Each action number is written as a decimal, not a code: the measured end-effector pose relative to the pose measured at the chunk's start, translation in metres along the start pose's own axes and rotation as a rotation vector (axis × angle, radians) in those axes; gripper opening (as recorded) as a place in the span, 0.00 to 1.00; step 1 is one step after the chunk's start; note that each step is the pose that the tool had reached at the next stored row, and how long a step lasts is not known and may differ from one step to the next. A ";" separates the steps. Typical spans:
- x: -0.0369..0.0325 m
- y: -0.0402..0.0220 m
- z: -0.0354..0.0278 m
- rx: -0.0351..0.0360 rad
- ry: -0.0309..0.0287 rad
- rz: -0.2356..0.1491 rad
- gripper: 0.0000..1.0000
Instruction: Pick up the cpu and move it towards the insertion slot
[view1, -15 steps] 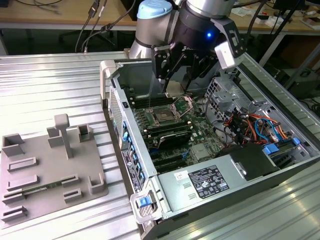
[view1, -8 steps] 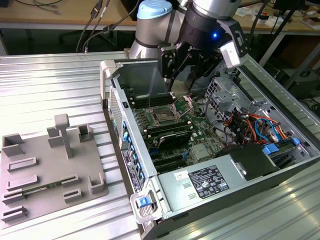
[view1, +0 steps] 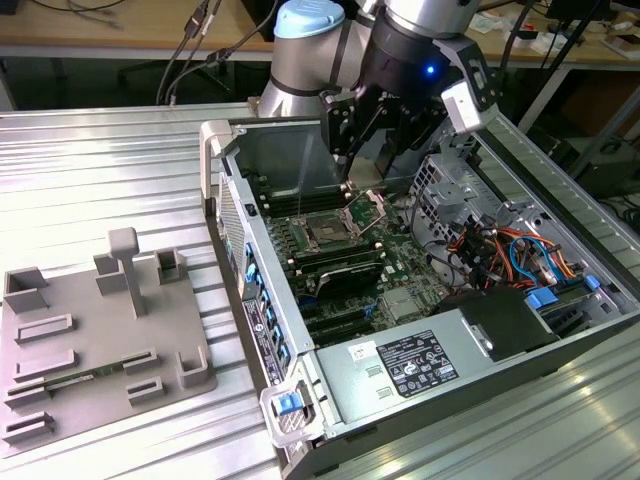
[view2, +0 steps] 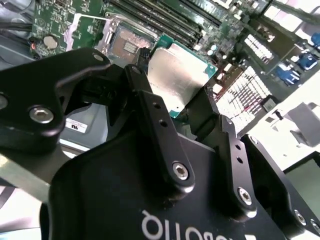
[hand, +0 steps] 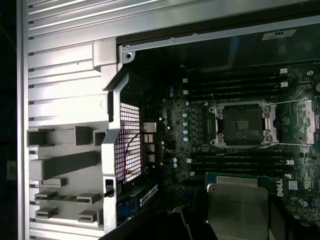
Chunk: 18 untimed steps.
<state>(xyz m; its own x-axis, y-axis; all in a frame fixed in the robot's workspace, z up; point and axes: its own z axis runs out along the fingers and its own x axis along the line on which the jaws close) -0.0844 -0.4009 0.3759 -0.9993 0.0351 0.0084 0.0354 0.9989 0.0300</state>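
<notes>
Ribbed metal tabletop (view1: 120, 180), benches and cables behind, and an open computer case (view1: 300, 400) lying on it beside the grey plastic tray (view1: 100, 340). The gripper (view2: 175, 107) hangs inside the case, its black fingers (view2: 150, 115) pinching the cpu (view2: 177, 77) by opposite edges, silvery top showing, green rim at the sides. The chip sits clear above the motherboard (hand: 175, 130), near the insertion slot (hand: 243, 123) but not over it. The socket lies open, dark centre bare, load plate (hand: 300, 122) swung back, memory slots (hand: 240, 162) flanking it.
</notes>
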 end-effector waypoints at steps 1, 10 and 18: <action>-0.0016 0.0038 0.0011 0.0004 0.0002 0.000 0.55; -0.0164 0.0401 0.0091 0.0029 0.0001 0.000 0.55; -0.0326 0.0642 0.0137 0.0052 -0.0001 0.000 0.55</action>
<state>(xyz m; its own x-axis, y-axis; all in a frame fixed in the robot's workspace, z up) -0.0496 -0.3375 0.3638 -0.9993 0.0351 0.0084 0.0353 0.9991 0.0248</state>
